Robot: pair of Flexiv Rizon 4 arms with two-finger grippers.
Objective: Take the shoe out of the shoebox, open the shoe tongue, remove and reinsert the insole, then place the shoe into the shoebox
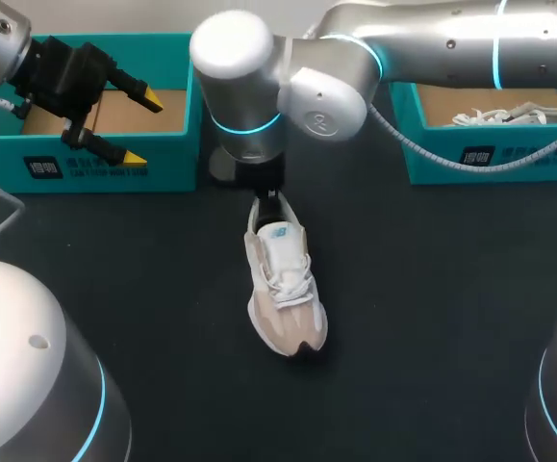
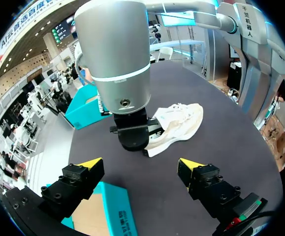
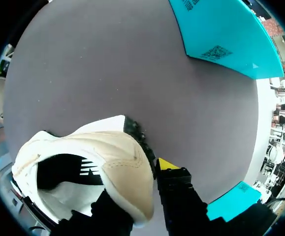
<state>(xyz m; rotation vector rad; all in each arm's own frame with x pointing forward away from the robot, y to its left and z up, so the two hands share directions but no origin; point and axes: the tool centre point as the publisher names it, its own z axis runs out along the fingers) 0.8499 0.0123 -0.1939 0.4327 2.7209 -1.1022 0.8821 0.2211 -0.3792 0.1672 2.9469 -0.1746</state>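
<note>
gripping shoe (image 1: 286, 289) heel w/ right end effector (image 1: 270, 200)

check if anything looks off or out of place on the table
Nothing stands out. The shoe stands upright on its sole on the table, between the left shoebox and the right shoebox, its heel pinched by the right gripper. No spill or damage shows. The left gripper hangs open over the left shoebox.

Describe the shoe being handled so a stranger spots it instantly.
On the dark table, between the teal left shoebox and right shoebox, stands a cream sneaker, heel held by the right gripper. The other shoe, white, lies inside the right shoebox.
</note>
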